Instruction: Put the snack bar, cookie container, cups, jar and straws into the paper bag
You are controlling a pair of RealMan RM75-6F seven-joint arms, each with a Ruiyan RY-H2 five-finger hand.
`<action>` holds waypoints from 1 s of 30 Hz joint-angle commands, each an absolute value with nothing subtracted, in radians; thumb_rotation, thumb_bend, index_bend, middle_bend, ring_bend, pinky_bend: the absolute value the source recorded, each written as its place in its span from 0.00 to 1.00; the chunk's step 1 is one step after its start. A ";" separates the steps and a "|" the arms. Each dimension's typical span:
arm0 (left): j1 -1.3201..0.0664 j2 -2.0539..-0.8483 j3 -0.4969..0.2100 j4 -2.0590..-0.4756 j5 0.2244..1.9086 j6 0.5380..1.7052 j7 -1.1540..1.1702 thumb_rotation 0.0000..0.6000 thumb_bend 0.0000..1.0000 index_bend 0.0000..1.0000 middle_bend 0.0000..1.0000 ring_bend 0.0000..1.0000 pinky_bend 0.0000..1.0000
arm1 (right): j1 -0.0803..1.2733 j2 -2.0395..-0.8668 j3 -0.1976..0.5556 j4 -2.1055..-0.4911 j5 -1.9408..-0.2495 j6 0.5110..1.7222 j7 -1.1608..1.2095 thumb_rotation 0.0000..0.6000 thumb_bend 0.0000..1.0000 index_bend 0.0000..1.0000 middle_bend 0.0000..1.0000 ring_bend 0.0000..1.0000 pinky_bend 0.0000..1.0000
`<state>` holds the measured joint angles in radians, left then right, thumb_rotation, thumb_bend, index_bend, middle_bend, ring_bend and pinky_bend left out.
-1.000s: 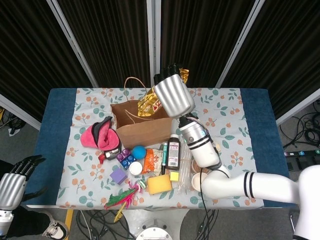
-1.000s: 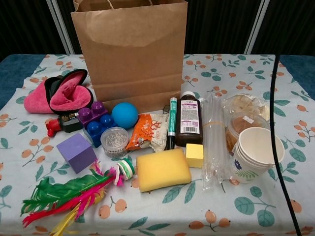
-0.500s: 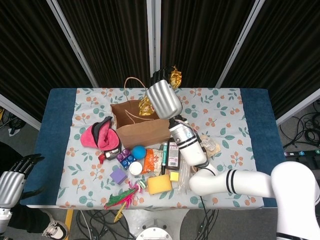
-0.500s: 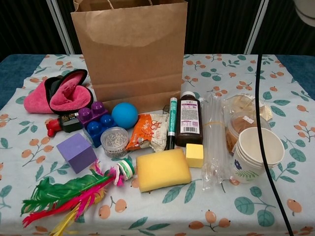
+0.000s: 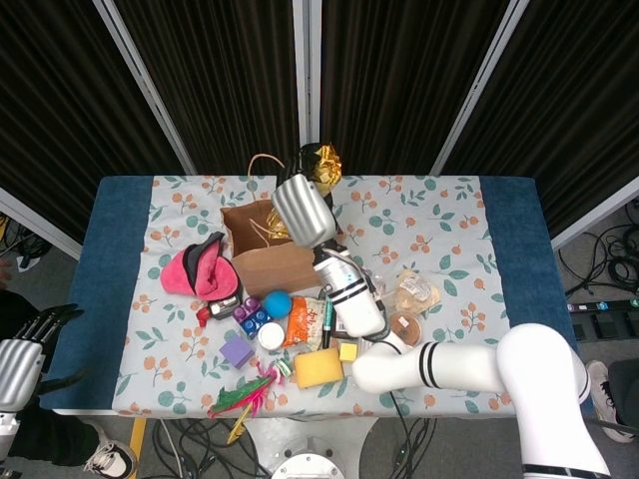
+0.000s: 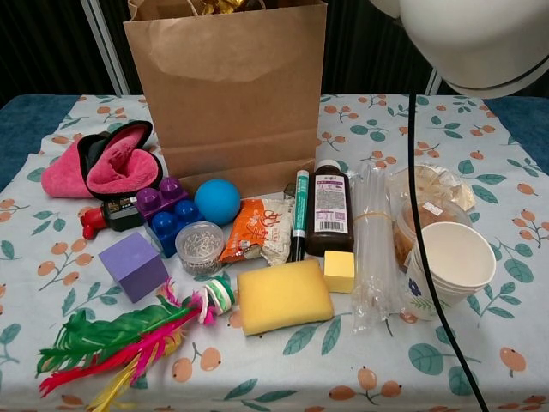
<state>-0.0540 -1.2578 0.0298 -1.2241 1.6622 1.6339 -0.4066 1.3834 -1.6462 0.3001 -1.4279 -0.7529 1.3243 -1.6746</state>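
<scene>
My right hand (image 5: 314, 162) grips the gold-wrapped snack bar (image 5: 325, 170) over the back rim of the open paper bag (image 5: 275, 249). In the chest view a bit of gold wrapper (image 6: 220, 6) shows at the top of the paper bag (image 6: 227, 86). The stacked paper cups (image 6: 449, 268), the jar (image 6: 418, 221), the clear cookie container (image 6: 426, 184) and the bundle of straws (image 6: 373, 245) lie at the table's front right. My left hand (image 5: 33, 332) hangs off the table's left edge, fingers apart, holding nothing.
In front of the bag lie a pink cloth (image 6: 103, 167), blue ball (image 6: 216, 201), purple block (image 6: 131, 264), yellow sponge (image 6: 283, 296), brown bottle (image 6: 328, 210), green marker (image 6: 300, 215) and feathers (image 6: 111, 339). My right forearm (image 5: 344, 289) crosses above the middle of the table.
My right hand has carried the snack bar leftward, from the bag's right side to over its opening. The gold wrapper now shows at the bag's top in the chest view.
</scene>
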 commanded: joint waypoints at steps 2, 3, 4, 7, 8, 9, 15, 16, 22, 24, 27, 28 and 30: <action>-0.053 -1.260 0.030 -1.215 1.657 1.635 -0.419 1.00 0.10 0.25 0.28 0.20 0.26 | 1.393 -1.666 0.310 -1.434 -0.708 1.333 -1.706 1.00 0.08 0.34 0.34 0.18 0.11; -0.052 -1.260 0.030 -1.214 1.657 1.635 -0.421 1.00 0.10 0.25 0.28 0.20 0.26 | 1.394 -1.667 0.312 -1.438 -0.703 1.333 -1.706 1.00 0.05 0.28 0.30 0.14 0.07; -0.052 -1.260 0.030 -1.214 1.657 1.636 -0.423 1.00 0.10 0.25 0.28 0.20 0.26 | 1.395 -1.666 0.314 -1.444 -0.700 1.332 -1.705 1.00 0.03 0.24 0.27 0.11 0.05; -0.053 -1.260 0.031 -1.214 1.659 1.637 -0.424 1.00 0.10 0.25 0.28 0.20 0.26 | 1.396 -1.659 0.315 -1.460 -0.701 1.334 -1.697 1.00 0.01 0.18 0.23 0.08 0.02; -0.053 -1.260 0.032 -1.215 1.659 1.638 -0.424 1.00 0.10 0.25 0.28 0.20 0.26 | 1.396 -1.656 0.315 -1.465 -0.701 1.336 -1.696 1.00 0.00 0.17 0.23 0.08 0.02; -0.053 -1.260 0.032 -1.215 1.660 1.638 -0.423 1.00 0.10 0.25 0.28 0.20 0.26 | 1.395 -1.653 0.315 -1.472 -0.702 1.339 -1.694 1.00 0.00 0.16 0.23 0.07 0.01; -0.055 -1.257 0.034 -1.224 1.667 1.641 -0.415 1.00 0.10 0.25 0.28 0.20 0.26 | 1.381 -1.617 0.298 -1.520 -0.739 1.362 -1.675 1.00 0.00 0.15 0.22 0.07 0.00; -0.056 -1.257 0.035 -1.226 1.668 1.643 -0.412 1.00 0.10 0.25 0.28 0.20 0.26 | 1.376 -1.608 0.296 -1.531 -0.750 1.369 -1.666 1.00 0.00 0.15 0.22 0.07 0.00; -0.057 -1.250 0.035 -1.245 1.673 1.646 -0.400 1.00 0.10 0.25 0.28 0.20 0.26 | 1.330 -1.531 0.297 -1.647 -0.785 1.429 -1.630 1.00 0.00 0.15 0.23 0.07 0.00; -0.059 -1.248 0.037 -1.251 1.674 1.644 -0.397 1.00 0.10 0.25 0.28 0.20 0.26 | 1.299 -1.489 0.298 -1.710 -0.784 1.462 -1.619 1.00 0.00 0.15 0.23 0.07 0.01; -0.062 -1.246 0.038 -1.262 1.679 1.643 -0.390 1.00 0.10 0.25 0.28 0.20 0.26 | 1.216 -1.406 0.298 -1.840 -0.759 1.530 -1.567 1.00 0.00 0.15 0.23 0.07 0.02; -0.063 -1.246 0.039 -1.266 1.682 1.642 -0.386 1.00 0.10 0.25 0.28 0.20 0.26 | 1.173 -1.365 0.289 -1.894 -0.749 1.547 -1.529 1.00 0.00 0.15 0.23 0.07 0.02; -0.066 -1.246 0.040 -1.272 1.686 1.640 -0.379 1.00 0.10 0.25 0.28 0.20 0.26 | 1.094 -1.306 0.275 -1.977 -0.730 1.561 -1.430 1.00 0.00 0.15 0.23 0.07 0.02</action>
